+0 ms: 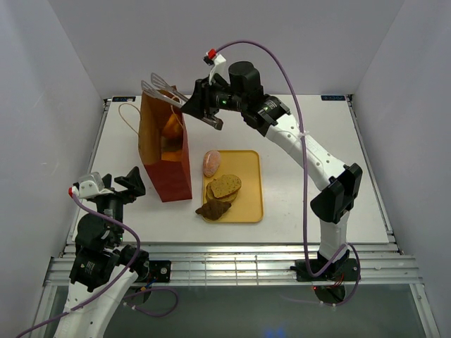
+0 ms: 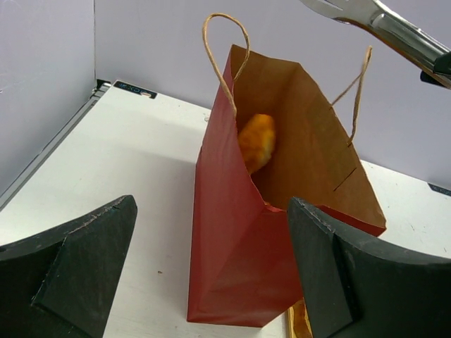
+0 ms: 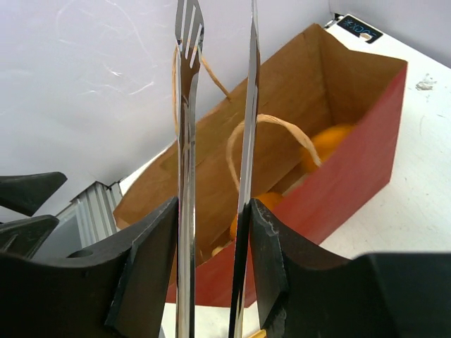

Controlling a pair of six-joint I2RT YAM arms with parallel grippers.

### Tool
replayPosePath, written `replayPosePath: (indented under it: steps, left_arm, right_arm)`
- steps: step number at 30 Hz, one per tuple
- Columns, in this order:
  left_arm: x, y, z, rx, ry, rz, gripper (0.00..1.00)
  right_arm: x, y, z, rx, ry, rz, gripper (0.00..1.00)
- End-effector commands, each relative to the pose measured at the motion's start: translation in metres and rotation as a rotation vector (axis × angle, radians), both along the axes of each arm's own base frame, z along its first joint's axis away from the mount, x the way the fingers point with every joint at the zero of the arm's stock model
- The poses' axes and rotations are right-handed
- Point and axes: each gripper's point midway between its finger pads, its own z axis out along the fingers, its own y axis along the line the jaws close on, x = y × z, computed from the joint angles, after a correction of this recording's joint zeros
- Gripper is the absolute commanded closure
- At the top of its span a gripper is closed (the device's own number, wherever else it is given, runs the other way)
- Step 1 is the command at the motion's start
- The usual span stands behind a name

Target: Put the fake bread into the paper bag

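Overhead, tongs (image 1: pixel 161 86) above paper bag (image 1: pixel 169 169), tray (image 1: pixel 251 179) beside.

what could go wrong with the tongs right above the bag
The tongs, clamped in the right gripper, could snag a cord handle as they move off. The paper bag stands unheld, with the left gripper open beside it, so a snag or bump might tip it.

You see the tall reddish-brown kraft paper bag (image 2: pixel 232 267) standing upright and open on the white table (image 2: pixel 127 155). Two golden-orange toy buns rest inside against its wall. Silver metal tongs (image 2: pixel 394 32) hang above the rim. The left gripper (image 2: pixel 211 208) frames the bag, jaws spread wide.
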Motion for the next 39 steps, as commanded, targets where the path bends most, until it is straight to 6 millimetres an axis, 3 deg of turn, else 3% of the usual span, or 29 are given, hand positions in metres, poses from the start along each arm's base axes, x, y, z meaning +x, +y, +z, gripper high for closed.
replayPosePath:
  steps: [1, 4, 9, 10, 11, 12, 15, 19, 23, 24, 25, 27, 28, 30, 31, 32, 33, 35, 38, 39]
  left_arm:
    - [0.002, -0.005, -0.005, 0.008, 0.014, -0.02, 0.02]
    - [0.003, -0.005, -0.006, 0.009, 0.017, -0.022, 0.02]
    - [0.003, -0.005, -0.006, 0.01, 0.018, -0.023, 0.02]
    - [0.003, -0.005, -0.006, 0.01, 0.018, -0.023, 0.02]
    - [0.003, -0.005, -0.006, 0.011, 0.02, -0.023, 0.02]
    - [0.003, -0.006, -0.006, 0.011, 0.02, -0.025, 0.02]
    - [0.004, -0.006, -0.007, 0.012, 0.024, -0.025, 0.02]
    - [0.004, -0.007, -0.007, 0.014, 0.027, -0.026, 0.02]
    - [0.004, -0.005, -0.007, 0.013, 0.027, -0.02, 0.02]
    - [0.004, -0.005, -0.007, 0.013, 0.027, -0.019, 0.02]
    - [0.003, -0.004, -0.006, 0.012, 0.026, -0.016, 0.02]
    - [0.004, -0.004, -0.007, 0.012, 0.029, -0.011, 0.02]
    - [0.003, -0.003, -0.007, 0.012, 0.027, -0.01, 0.02]
    - [0.003, -0.003, -0.006, 0.01, 0.025, -0.007, 0.02]
    - [0.003, -0.003, -0.006, 0.01, 0.023, -0.007, 0.02]
    - [0.003, -0.002, -0.007, 0.01, 0.025, -0.005, 0.02]
    - [0.003, -0.002, -0.007, 0.011, 0.026, -0.005, 0.02]
    - [0.004, -0.002, -0.008, 0.013, 0.032, -0.004, 0.02]
    - [0.004, -0.003, -0.009, 0.014, 0.036, -0.004, 0.02]
    - [0.005, -0.003, -0.008, 0.015, 0.036, -0.004, 0.02]
  right_arm:
    - [-0.012, 0.001, 0.048, 0.106, -0.076, 0.045, 0.51]
    - [-0.022, -0.003, 0.057, 0.12, -0.081, 0.071, 0.51]
    - [-0.055, -0.011, 0.083, 0.179, -0.072, 0.168, 0.51]
    - [-0.064, -0.018, 0.096, 0.2, -0.091, 0.181, 0.51]
    - [-0.07, -0.019, 0.092, 0.199, -0.08, 0.198, 0.51]
    - [-0.08, -0.028, 0.107, 0.227, -0.108, 0.206, 0.51]
    - [-0.1, -0.041, 0.115, 0.247, -0.117, 0.236, 0.51]
    - [-0.121, -0.061, 0.111, 0.248, -0.119, 0.235, 0.51]
    - [-0.13, -0.084, 0.094, 0.229, -0.124, 0.162, 0.51]
    - [-0.139, -0.096, 0.099, 0.241, -0.144, 0.146, 0.51]
    - [-0.134, -0.098, 0.077, 0.21, -0.114, 0.112, 0.51]
    - [-0.145, -0.115, 0.073, 0.216, -0.127, 0.079, 0.51]
    - [-0.142, -0.117, 0.046, 0.179, -0.086, 0.055, 0.5]
    - [-0.145, -0.133, 0.038, 0.178, -0.093, -0.006, 0.5]
    - [-0.145, -0.137, 0.028, 0.169, -0.084, -0.029, 0.49]
    - [-0.139, -0.142, 0.005, 0.138, -0.052, -0.077, 0.49]
    - [-0.143, -0.15, 0.004, 0.15, -0.048, -0.101, 0.49]
    - [-0.138, -0.158, -0.024, 0.117, -0.008, -0.159, 0.48]
    - [-0.137, -0.17, -0.04, 0.111, 0.018, -0.212, 0.46]
    - [-0.139, -0.174, -0.055, 0.096, 0.037, -0.225, 0.45]
